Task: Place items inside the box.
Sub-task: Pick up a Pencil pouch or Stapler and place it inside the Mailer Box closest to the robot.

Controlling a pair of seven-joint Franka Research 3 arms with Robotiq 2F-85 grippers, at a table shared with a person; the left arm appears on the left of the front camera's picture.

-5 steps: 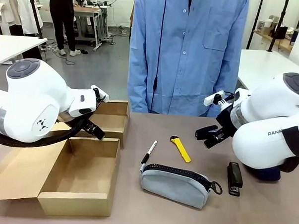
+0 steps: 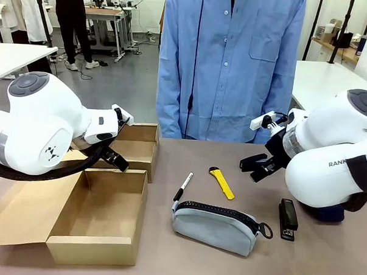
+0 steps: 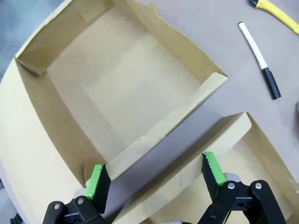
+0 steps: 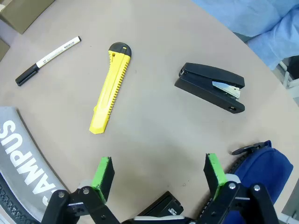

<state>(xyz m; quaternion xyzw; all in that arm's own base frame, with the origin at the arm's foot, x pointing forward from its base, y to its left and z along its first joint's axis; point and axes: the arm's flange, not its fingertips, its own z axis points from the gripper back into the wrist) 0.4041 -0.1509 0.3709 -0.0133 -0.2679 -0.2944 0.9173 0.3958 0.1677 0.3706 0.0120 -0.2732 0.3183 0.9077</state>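
Jaws wide apart, the left gripper (image 3: 155, 172) straddles a cardboard wall of the box (image 2: 93, 246), apparently to steady it. The right gripper (image 4: 159, 167), equally wide and holding nothing, hovers over items spread apart, probably for single picking. Ahead of its fingers lie one yellow utility knife (image 4: 110, 88), one marker pen (image 4: 49, 59) and one stapler (image 4: 210, 87). A second stapler (image 4: 159, 207) sits directly beneath, with one navy pouch (image 4: 261, 170) beside one finger and one grey zip pouch (image 2: 213, 227) beside the other.

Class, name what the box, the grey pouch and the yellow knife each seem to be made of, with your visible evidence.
Box: matt brown cardboard; creased flaps, raw cut edges.
Grey pouch: probably woven fabric, matt; soft sagging shape, zip along top.
Yellow knife: likely hard moulded plastic, slight sheen; ribbed edge, black cap.
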